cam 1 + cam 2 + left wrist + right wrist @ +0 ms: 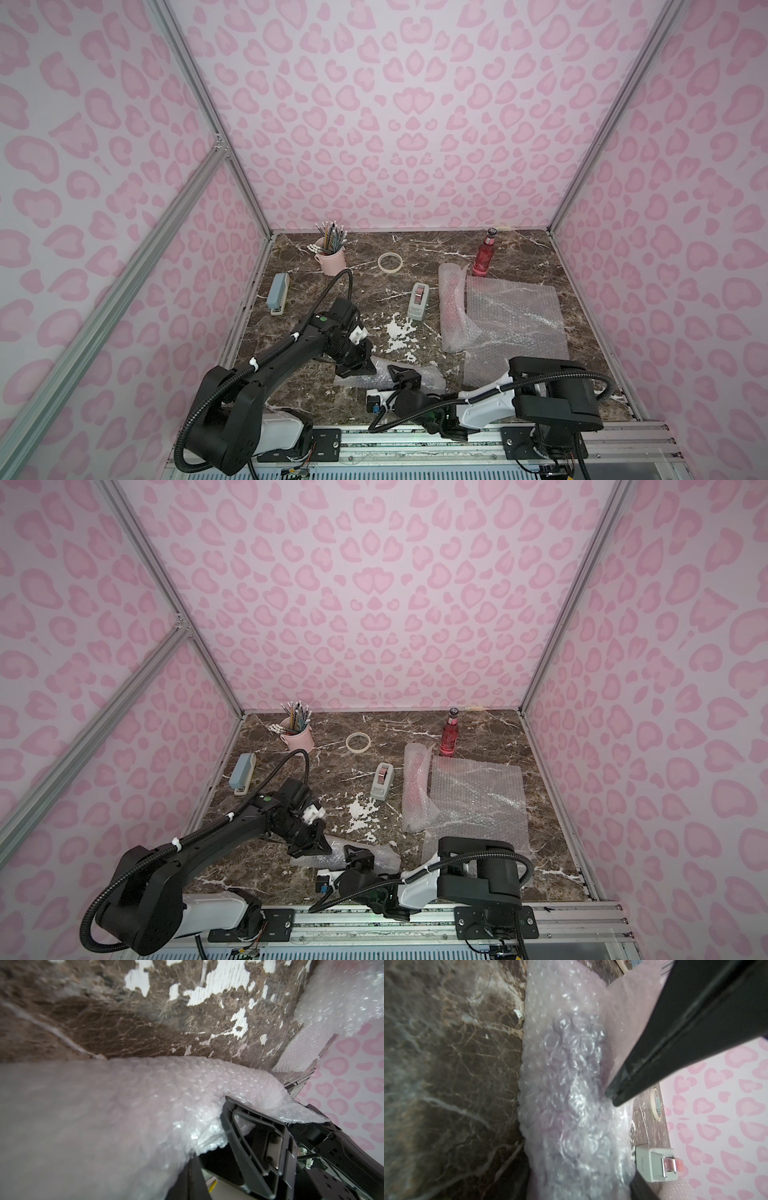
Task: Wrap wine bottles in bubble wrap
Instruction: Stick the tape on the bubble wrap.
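Note:
A roll of bubble wrap lies near the table's front edge, and what is inside it cannot be made out. My left gripper is shut on one end of the bubble wrap. My right gripper is closed around the roll, which fills the gap between its fingers. One pink-red wine bottle stands uncovered at the back right. A second roll with pink showing through lies beside a flat sheet. Both top views show the front roll and the standing bottle.
A pink cup of pencils stands at the back left, with a blue stapler near the left wall. A ring of tape and a grey tape dispenser sit mid-table. The flat sheet lies partly under the right arm.

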You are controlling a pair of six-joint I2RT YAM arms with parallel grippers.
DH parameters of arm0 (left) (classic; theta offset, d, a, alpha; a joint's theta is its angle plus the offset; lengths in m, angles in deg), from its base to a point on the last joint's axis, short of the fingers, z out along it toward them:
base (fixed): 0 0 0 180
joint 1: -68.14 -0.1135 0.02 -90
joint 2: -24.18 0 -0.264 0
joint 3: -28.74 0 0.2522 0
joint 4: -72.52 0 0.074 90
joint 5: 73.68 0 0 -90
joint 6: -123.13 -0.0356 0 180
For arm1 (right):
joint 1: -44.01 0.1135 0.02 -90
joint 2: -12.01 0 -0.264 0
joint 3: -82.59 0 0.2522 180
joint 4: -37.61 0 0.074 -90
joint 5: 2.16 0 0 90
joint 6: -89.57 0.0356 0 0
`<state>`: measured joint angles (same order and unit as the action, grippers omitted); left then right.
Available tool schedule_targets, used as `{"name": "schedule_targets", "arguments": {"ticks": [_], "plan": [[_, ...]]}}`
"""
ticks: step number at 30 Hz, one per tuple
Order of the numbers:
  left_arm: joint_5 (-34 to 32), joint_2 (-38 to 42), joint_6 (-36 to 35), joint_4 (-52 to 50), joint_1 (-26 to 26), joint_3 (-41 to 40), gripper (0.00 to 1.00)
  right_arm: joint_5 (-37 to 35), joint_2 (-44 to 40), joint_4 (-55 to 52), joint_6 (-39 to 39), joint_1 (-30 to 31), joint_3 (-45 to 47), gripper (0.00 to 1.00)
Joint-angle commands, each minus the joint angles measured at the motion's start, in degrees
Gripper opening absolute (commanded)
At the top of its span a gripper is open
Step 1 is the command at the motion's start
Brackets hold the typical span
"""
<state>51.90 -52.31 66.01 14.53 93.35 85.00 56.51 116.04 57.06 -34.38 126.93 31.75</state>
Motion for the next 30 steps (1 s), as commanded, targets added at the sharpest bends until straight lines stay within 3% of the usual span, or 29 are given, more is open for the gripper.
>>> {"name": "schedule_targets", "arguments": {"ticks": [1, 8, 14, 21, 30], "plan": [[-2.2, -1.5, -1.2, -1.7, 0.1, -0.4, 0.02, 0.9, -0.2, 0.2, 1.4, 0.2, -0.8, 0.44], [-3.7, -2.0, -2.6, -2.7, 0.0, -0.8, 0.02, 4.9, -4.1, -2.3, 4.8, -0.8, -2.3, 0.61], [-4.4, -2.7, -3.2, -2.6, 0.0, -1.1, 0.02, 16.5, -11.5, -5.5, 11.3, -3.6, -1.9, 0.73], [-4.8, -3.2, -3.5, -2.3, -0.1, -0.4, 0.02, 28.9, -17.0, -7.0, 18.2, -8.5, 0.3, 0.7], [-5.8, -1.7, -3.4, -2.7, -0.1, 0.3, 0.02, 49.3, -15.1, -1.0, 44.7, -22.8, -1.6, 0.57]]}}
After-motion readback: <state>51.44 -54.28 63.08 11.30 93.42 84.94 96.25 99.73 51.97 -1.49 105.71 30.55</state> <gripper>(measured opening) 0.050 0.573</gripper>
